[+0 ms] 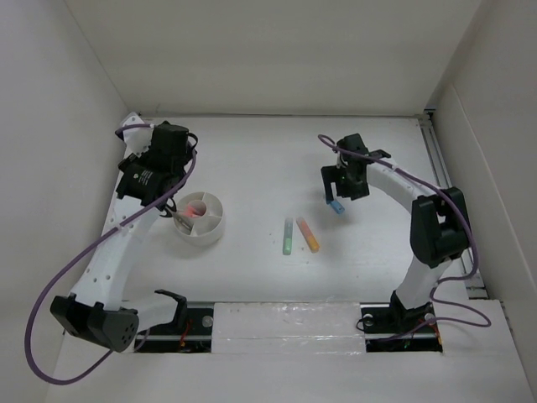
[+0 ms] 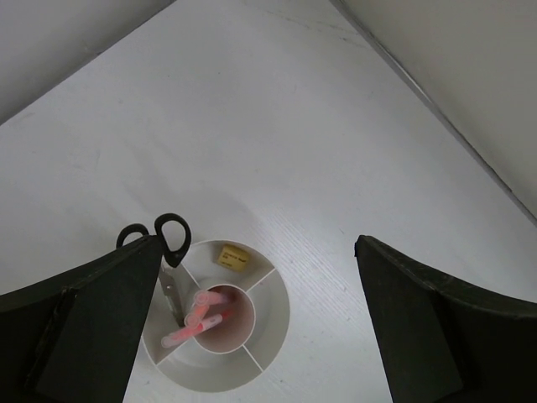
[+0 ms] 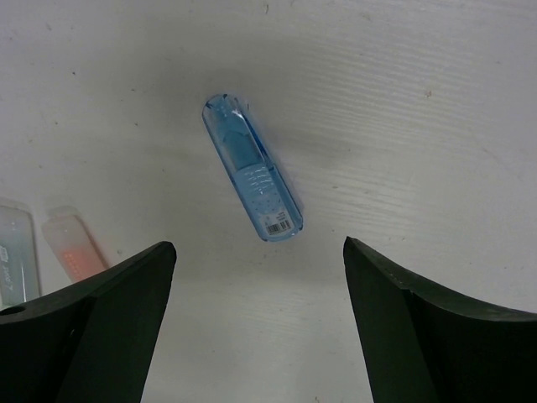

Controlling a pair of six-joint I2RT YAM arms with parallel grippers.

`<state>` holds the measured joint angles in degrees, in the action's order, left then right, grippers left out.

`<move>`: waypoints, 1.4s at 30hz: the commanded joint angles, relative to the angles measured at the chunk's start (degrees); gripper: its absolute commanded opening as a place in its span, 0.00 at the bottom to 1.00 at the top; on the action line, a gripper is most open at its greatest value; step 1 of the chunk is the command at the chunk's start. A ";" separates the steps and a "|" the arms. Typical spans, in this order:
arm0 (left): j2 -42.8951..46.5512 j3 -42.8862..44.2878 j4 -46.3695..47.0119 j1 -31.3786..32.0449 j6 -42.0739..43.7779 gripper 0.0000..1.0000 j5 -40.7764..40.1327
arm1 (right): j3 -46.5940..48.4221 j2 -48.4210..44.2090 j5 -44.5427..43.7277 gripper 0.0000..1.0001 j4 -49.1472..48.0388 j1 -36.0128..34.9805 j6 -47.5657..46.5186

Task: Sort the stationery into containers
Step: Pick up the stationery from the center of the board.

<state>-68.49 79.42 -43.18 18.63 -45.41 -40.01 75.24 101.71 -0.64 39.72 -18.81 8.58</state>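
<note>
The right fingers [image 3: 92, 327] are spread wide and grasp nothing. The blue marker [image 3: 252, 180] lies flat on the worktop [image 3: 419, 101] below the gap, untouched. The left fingers [image 2: 84, 327], also released, hang above the round white tub [image 2: 270, 332]. Its centre cup holds pink pens [image 2: 200, 317], one wedge the black-handled scissors [image 2: 172, 239], and the next a tan eraser [image 2: 232, 255]. A green marker [image 1: 287, 237] and an orange marker [image 1: 308, 234] lie side by side on the worktop between the tub and the blue marker.

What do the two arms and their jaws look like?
Both the left arm and right arm have white links, black joint housings and black bases. A purple cable loops along each. The jaws are broad, matte black wedges in the wrist views.
</note>
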 commanded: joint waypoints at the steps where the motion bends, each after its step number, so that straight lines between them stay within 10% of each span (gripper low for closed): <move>1: 2.75 -0.14 2.13 0.00 2.78 0.99 2.04 | -0.01 0.59 -1.99 0.87 -0.53 -0.97 -0.05; 15: 1.69 0.39 3.89 0.00 5.51 0.99 7.14 | 5.09 10.52 -3.13 0.85 -0.53 -1.58 -1.20; 32: 4.59 -0.67 2.84 0.00 7.18 0.99 6.43 | 8.17 15.53 -1.56 0.32 2.55 -5.19 -2.87; 36: 5.21 -1.28 2.84 0.00 7.70 0.99 6.43 | 12.28 18.25 0.90 0.00 4.65 -5.19 -3.57; 42: 6.44 -2.42 3.97 0.00 8.32 0.99 8.36 | 16.68 15.28 2.75 0.00 5.19 -5.19 -2.79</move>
<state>-63.33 77.76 -40.45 18.63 -38.35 -32.73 88.51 118.21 -0.97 46.00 -23.22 5.37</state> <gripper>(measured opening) 0.986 0.355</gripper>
